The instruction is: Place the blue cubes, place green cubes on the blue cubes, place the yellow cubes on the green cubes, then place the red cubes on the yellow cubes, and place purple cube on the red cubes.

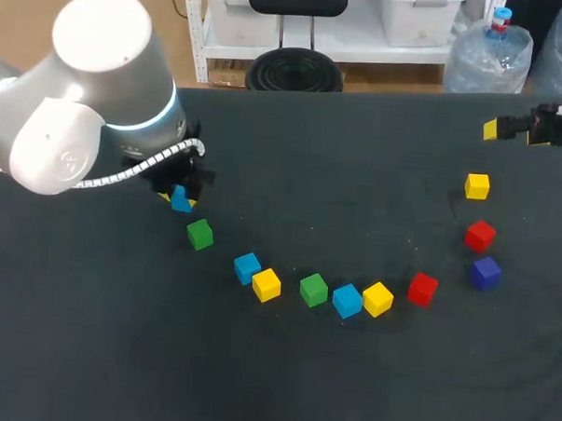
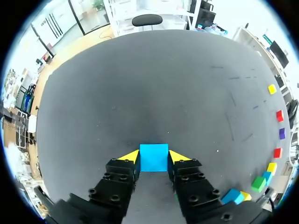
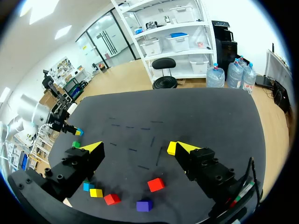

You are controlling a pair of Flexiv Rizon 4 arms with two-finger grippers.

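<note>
The left pincer (image 2: 154, 155) pinches a blue cube (image 2: 153, 162) over the table (image 2: 154, 84). The right pincer (image 3: 137, 148) hangs spread wide near the table's edge.

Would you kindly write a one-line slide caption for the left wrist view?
Left gripper clamps a blue cube from both sides, dark table beyond.

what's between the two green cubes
In the head view, a blue cube and a yellow cube lie between one green cube and the other.
</note>
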